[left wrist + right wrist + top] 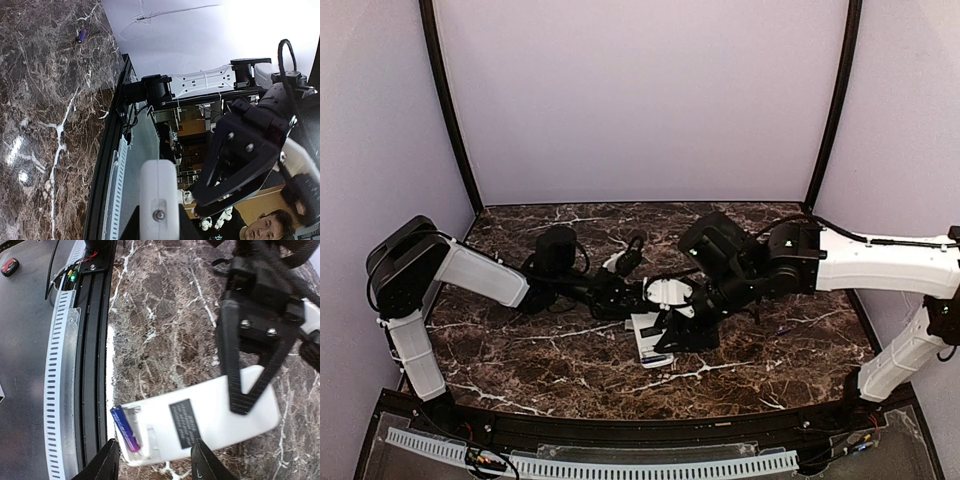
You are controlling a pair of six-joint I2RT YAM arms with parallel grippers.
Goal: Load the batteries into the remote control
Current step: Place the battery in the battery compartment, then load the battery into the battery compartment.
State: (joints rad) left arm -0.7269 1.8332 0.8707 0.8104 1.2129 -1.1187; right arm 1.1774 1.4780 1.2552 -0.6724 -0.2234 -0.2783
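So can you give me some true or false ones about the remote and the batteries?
1. The remote control lies with its white back up. True.
2. A battery lies in the recess at one end of the remote. True.
3. Both batteries are in the remote. False: a loose battery lies on the table.
4. The table is plain white. False: it is dark marble with pale veins.
5. The right gripper is shut tight. False: its fingers stand apart.
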